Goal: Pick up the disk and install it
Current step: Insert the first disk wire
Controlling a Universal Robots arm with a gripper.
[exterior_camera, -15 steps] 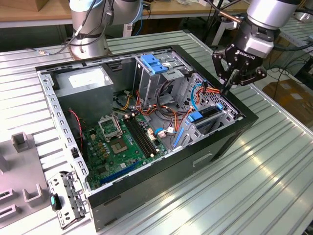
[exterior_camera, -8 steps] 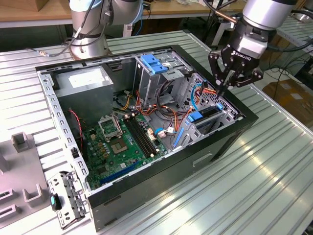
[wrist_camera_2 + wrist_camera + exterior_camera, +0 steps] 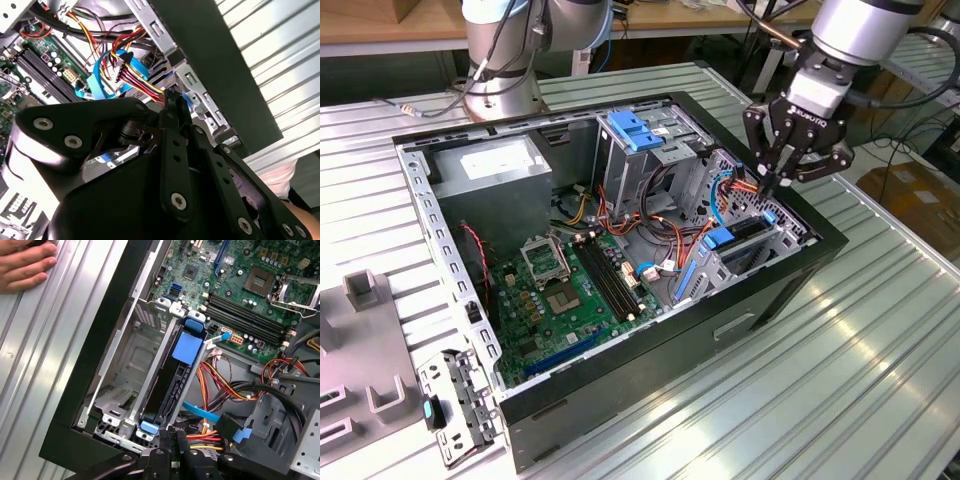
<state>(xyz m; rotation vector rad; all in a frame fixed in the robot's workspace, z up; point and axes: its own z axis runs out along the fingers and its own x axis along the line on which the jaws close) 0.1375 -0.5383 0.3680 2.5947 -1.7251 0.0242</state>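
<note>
The disk (image 3: pixel 173 386) stands on edge in a slot of the grey drive cage (image 3: pixel 127 360) at the case's corner, framed by its blue carrier bracket (image 3: pixel 188 347). In the exterior view it sits low in the cage (image 3: pixel 732 238) on the exterior view's right. My gripper (image 3: pixel 771 186) hangs just above that cage, its fingers closed on some coloured cables. In the first wrist view the gripper (image 3: pixel 172 439) is right at the carrier's blue end tab (image 3: pixel 149 427). In the second wrist view the fingertips (image 3: pixel 173 102) reach down to the coloured cables (image 3: pixel 131 75).
The open black computer case (image 3: pixel 790 270) lies on a ribbed metal table (image 3: pixel 840 380). Inside are the motherboard (image 3: pixel 555 290), red and orange cable bundles (image 3: pixel 225 385), and a blue caddy (image 3: pixel 634 131) on a second cage. A person's hand (image 3: pixel 25 265) rests on the table outside the case.
</note>
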